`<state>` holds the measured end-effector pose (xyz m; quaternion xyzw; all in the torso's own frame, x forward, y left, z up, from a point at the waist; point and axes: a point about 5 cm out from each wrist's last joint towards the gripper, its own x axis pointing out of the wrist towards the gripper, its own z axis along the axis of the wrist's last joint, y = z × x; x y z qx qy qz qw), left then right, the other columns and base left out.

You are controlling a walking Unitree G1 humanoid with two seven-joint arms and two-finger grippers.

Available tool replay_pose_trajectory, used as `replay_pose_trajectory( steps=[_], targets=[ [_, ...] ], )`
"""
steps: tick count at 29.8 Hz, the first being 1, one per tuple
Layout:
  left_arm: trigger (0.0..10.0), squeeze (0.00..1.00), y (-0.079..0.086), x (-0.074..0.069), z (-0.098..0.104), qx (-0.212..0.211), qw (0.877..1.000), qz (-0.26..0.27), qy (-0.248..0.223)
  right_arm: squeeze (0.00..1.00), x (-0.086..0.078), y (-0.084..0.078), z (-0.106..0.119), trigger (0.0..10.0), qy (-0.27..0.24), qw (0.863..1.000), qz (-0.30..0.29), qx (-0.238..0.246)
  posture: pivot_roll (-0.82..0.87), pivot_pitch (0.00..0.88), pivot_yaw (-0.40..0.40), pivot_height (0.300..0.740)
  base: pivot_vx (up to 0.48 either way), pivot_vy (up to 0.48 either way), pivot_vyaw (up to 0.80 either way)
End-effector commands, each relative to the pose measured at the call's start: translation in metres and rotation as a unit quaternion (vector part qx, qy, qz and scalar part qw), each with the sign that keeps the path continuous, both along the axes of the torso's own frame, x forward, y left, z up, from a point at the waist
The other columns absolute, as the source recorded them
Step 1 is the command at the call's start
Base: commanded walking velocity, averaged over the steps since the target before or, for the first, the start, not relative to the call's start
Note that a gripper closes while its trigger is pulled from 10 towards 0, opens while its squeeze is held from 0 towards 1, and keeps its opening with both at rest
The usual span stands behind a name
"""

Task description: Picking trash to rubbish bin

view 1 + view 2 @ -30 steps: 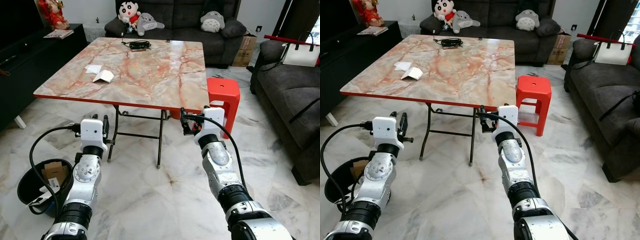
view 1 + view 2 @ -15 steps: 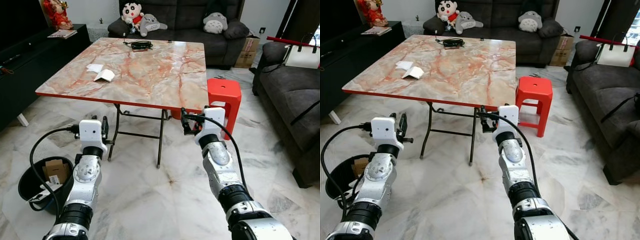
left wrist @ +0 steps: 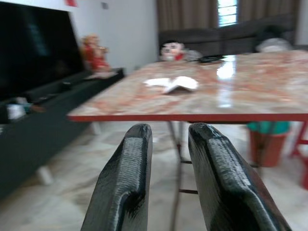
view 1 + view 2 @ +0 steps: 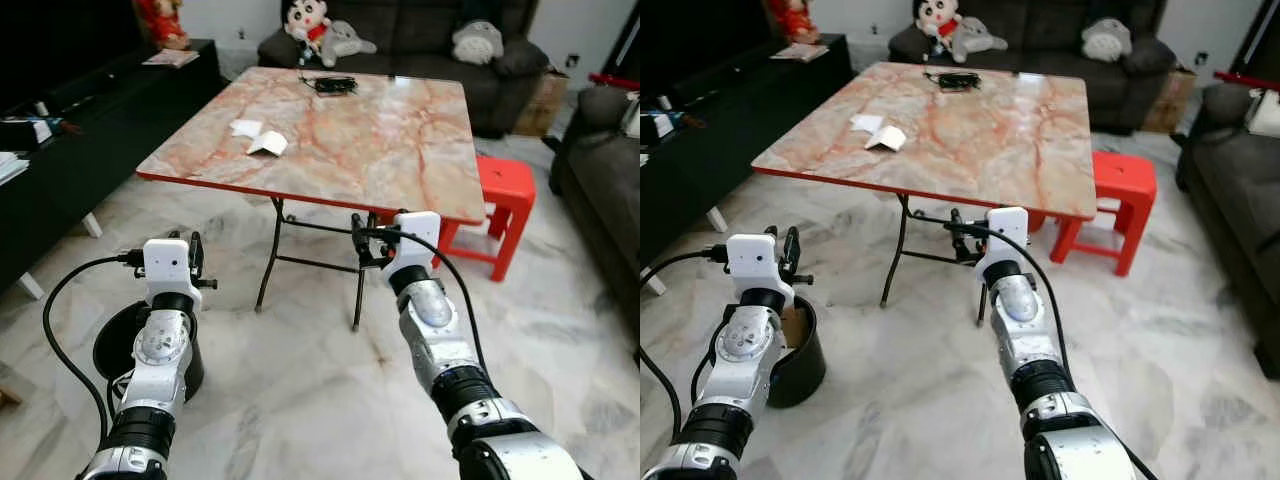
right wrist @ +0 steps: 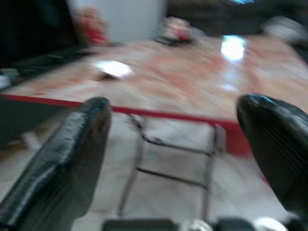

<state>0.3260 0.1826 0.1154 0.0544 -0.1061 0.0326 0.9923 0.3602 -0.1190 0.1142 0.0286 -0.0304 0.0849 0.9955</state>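
Two pieces of white paper trash (image 4: 265,143) lie near the left edge of the marble table (image 4: 400,150); they also show as a crumpled white paper (image 3: 179,83) in the left wrist view. The black rubbish bin (image 4: 800,358) stands on the floor at lower left, partly hidden behind my left arm. My left gripper (image 4: 188,258) is held up over the bin, short of the table, its fingers (image 3: 130,163) close together with nothing between them. My right gripper (image 4: 358,240) hangs open and empty in front of the table's near edge.
A red stool (image 4: 505,185) stands right of the table. A black TV console (image 4: 80,130) runs along the left, a dark sofa (image 4: 420,30) with plush toys along the back. A black cable (image 4: 330,85) lies at the table's far side. Marble floor (image 4: 300,400) lies open in front.
The whole picture has shifted right, so the camera has turned or moved left. The bin is now closer under my left arm. Both grippers hold their poses.
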Motion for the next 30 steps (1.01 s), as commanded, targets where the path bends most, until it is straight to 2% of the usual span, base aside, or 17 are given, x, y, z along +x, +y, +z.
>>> replay_pose_trajectory(
  steps=[1, 5, 9, 12, 17, 20, 26, 30],
  targets=[
    [10.0, 0.0, 0.005, 0.001, 0.006, 0.005, 1.0, 0.005, -0.009, 0.0, 0.003, 0.003, 0.006, 10.0, -0.007, 1.0, 0.002, 0.003, -0.02, 0.0, -0.015, 0.74, 0.0, 0.48, -0.8],
    [10.0, 0.0, 0.005, 0.002, 0.007, 0.007, 1.0, 0.007, -0.009, 0.0, 0.003, 0.003, 0.007, 10.0, -0.011, 1.0, 0.001, 0.001, -0.02, 0.0, -0.015, 0.74, 0.0, 0.364, 0.0],
    [10.0, 0.0, 0.004, 0.002, 0.008, 0.015, 1.0, 0.005, -0.008, 0.0, 0.002, 0.004, 0.006, 10.0, -0.01, 1.0, 0.001, 0.0, -0.02, 0.0, -0.013, 0.74, 0.0, 0.0, 0.0],
    [10.0, 0.0, 0.002, 0.005, 0.004, 0.0, 1.0, 0.019, 0.016, 0.0, 0.002, 0.005, 0.007, 10.0, -0.011, 1.0, 0.002, 0.002, -0.02, 0.0, -0.012, 0.74, 0.0, 0.0, 0.0],
    [10.0, 0.0, -0.005, 0.005, 0.016, -0.028, 0.999, 0.002, -0.016, 0.0, 0.003, 0.01, 0.011, 10.0, -0.017, 1.0, 0.019, 0.002, -0.02, 0.0, -0.012, 0.74, 0.0, 0.0, 0.0],
    [10.0, 0.0, -0.005, 0.005, 0.018, -0.025, 0.999, 0.004, -0.018, 0.0, 0.003, 0.011, 0.011, 10.0, -0.019, 1.0, 0.021, -0.003, -0.02, 0.0, -0.012, 0.74, 0.0, 0.0, 0.0],
    [10.0, 0.0, -0.007, 0.005, 0.019, -0.024, 1.0, 0.005, -0.019, 0.0, 0.002, 0.015, 0.013, 10.0, -0.027, 0.999, 0.03, -0.009, -0.02, 0.0, -0.013, 0.74, 0.472, 0.0, 0.61],
    [10.0, 0.0, -0.007, 0.004, 0.019, -0.024, 1.0, 0.004, -0.017, 0.0, 0.002, 0.013, 0.013, 10.0, -0.026, 0.999, 0.026, 0.003, -0.02, 0.0, -0.012, 0.74, 0.472, 0.0, 0.0]
  ],
)
